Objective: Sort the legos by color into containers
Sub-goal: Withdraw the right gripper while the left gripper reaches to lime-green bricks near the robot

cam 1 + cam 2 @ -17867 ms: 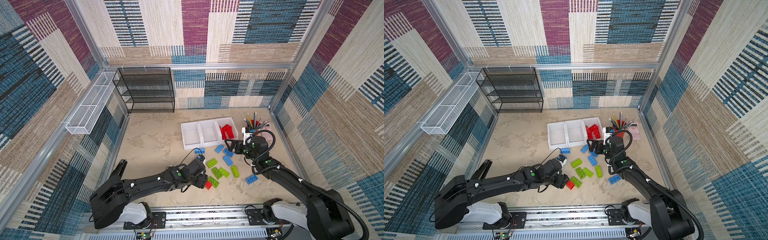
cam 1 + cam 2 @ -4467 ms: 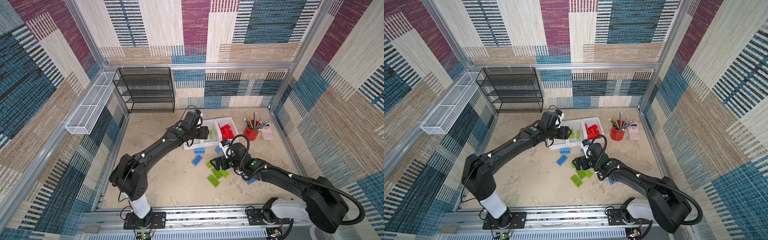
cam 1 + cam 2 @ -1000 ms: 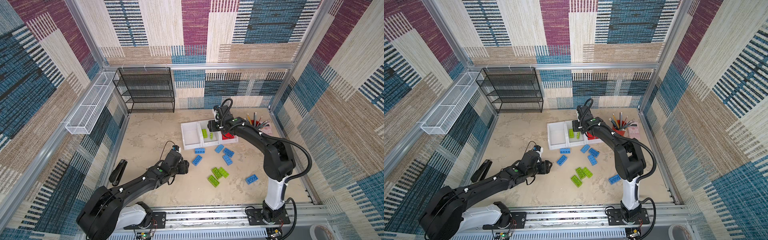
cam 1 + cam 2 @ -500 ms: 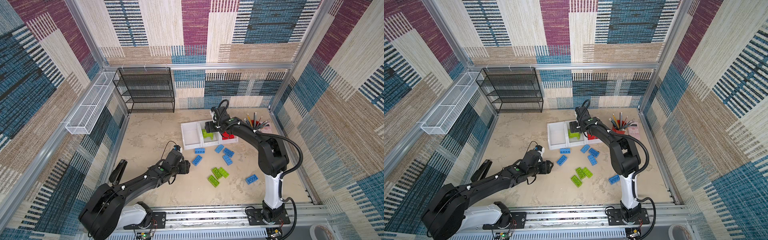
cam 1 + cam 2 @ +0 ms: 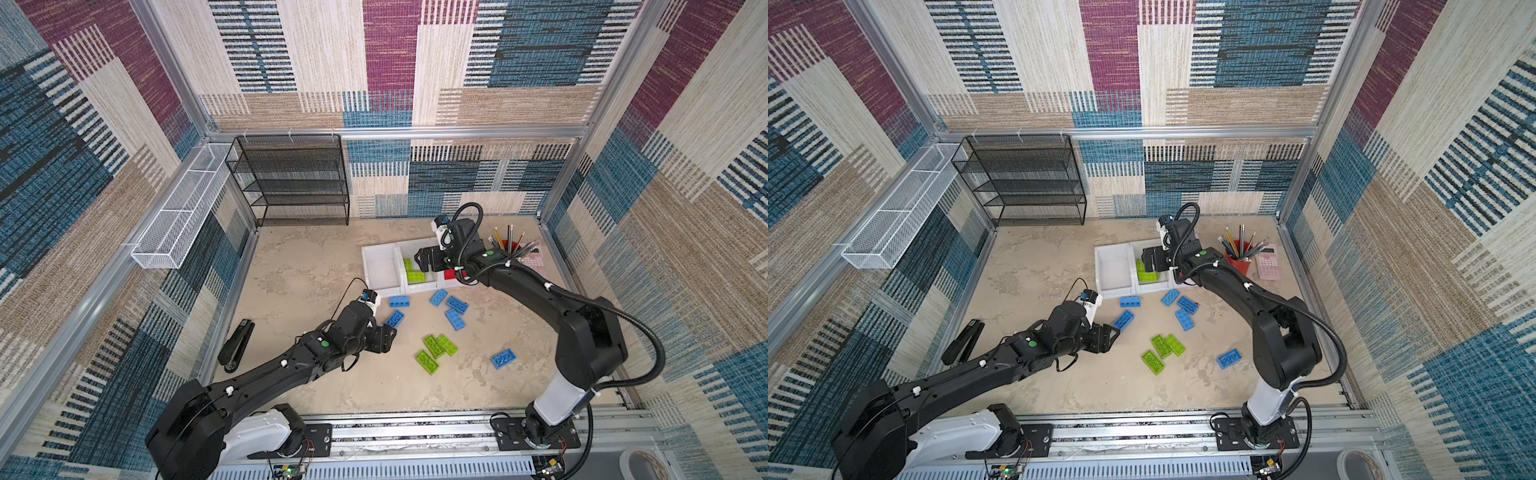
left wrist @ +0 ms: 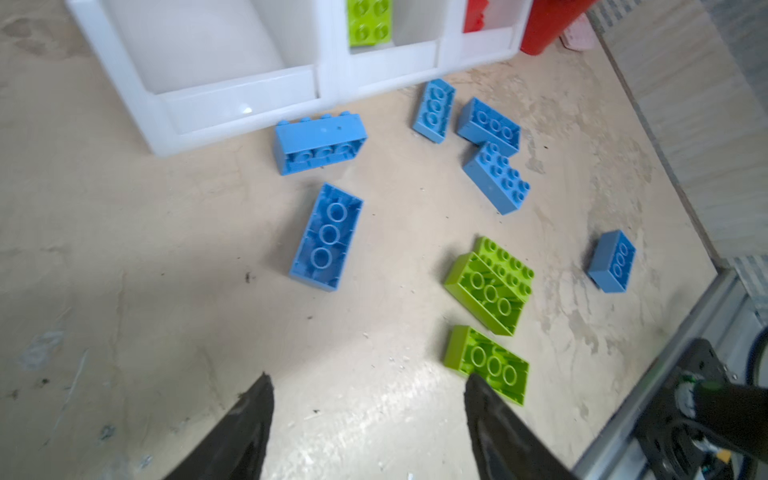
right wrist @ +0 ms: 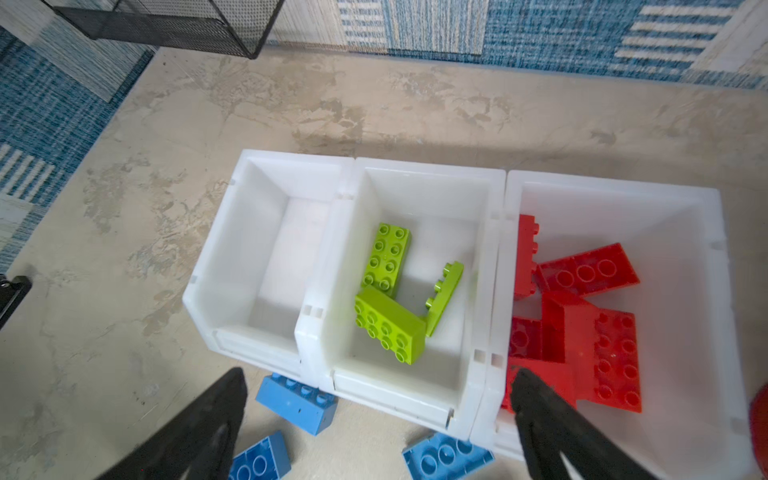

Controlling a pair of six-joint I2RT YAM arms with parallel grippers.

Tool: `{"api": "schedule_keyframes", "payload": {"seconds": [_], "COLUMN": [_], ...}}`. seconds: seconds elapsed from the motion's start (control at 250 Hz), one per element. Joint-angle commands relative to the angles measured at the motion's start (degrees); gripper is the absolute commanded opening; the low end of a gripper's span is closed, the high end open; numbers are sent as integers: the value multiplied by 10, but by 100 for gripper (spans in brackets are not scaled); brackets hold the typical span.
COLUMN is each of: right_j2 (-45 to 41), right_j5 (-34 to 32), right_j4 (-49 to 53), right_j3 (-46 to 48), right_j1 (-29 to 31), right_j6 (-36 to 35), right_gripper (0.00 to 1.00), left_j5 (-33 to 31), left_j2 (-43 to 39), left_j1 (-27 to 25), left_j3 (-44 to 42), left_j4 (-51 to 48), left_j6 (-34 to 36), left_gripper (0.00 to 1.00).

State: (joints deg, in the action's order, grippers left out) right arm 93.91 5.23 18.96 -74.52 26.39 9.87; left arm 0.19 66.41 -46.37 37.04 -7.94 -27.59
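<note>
- Left gripper point(image 6: 368, 380): jaws apart, empty, just short of the green bricks point(image 6: 326, 237) on the table point(image 6: 124, 249). Next, move on to them, lower, straddle one and close.
- Right gripper point(image 7: 380, 374): jaws wide, empty, above the middle bin point(image 7: 428, 170), which holds green bricks point(image 7: 388, 324). Next, fetch another.

In a top view, right of centre, the right arm point(image 5: 519, 278) covers most of the right-hand container point(image 5: 444, 284), so only a sliver of the red legos point(image 5: 451, 274) shows. In the right wrist view, the frame edge cuts off the red cup point(image 7: 760, 424) and a blue lego point(image 7: 259, 461), and the thin green lego point(image 7: 444, 297) is blurred.
</note>
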Motion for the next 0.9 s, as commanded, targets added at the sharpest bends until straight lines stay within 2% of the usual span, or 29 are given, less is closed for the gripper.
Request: {"api": "schedule_keyframes", "payload": {"seconds": [0.0, 0.252, 0.452, 0.644, 0.9], "right_j2": [-59, -215, -301, -337, -325], "right_j5": [-7, -48, -27, -33, -52], "right_j4": [-42, -50, -54, -62, -78], "right_j3": [45, 177, 253, 296, 309], "right_j1": [1, -3, -13, -18, -18], "right_j6": [7, 28, 66, 73, 79], "right_gripper": [99, 99, 99, 99, 99], "left_j5": [-34, -81, -103, -98, -81], "left_j2": [1, 49, 100, 172, 248], "left_j1": [-34, -127, -178, -203, -212], "left_j3": [26, 68, 89, 121, 155], "left_j4": [-53, -105, -112, -113, -93], "left_j6": [42, 54, 56, 82, 87], "left_gripper": [77, 82, 84, 84, 85]}}
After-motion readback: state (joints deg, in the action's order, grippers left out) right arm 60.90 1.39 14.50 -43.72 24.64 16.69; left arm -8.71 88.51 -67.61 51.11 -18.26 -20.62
